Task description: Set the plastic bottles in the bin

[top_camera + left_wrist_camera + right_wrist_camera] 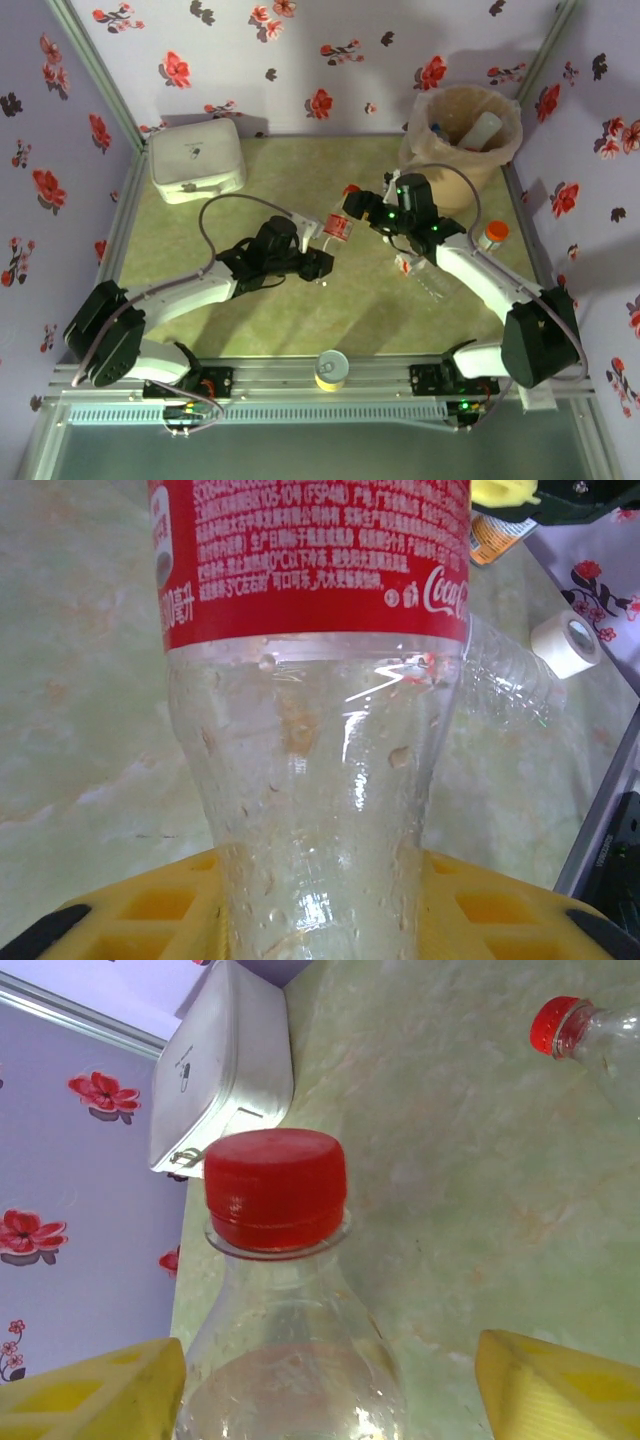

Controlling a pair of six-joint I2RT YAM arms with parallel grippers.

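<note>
A clear plastic bottle (338, 228) with a red label (310, 560) and a red cap (275, 1188) is held off the table near the middle. My left gripper (318, 240) is shut on its lower body, with the yellow jaws pressed against both sides (320, 890). My right gripper (362, 208) is open, with its yellow fingers (545, 1385) standing on either side of the same bottle's shoulder and a gap left on the right. A second red-capped bottle (575, 1025) lies on the table beyond. The beige bin (462, 150) stands at the back right, with bottles inside.
A white box (197, 160) sits at the back left. Another clear bottle (428, 283) lies under my right forearm. An orange-capped vial (494, 233) stands at the right, and a yellow-rimmed tin (331, 368) at the near edge. Walls close in on three sides.
</note>
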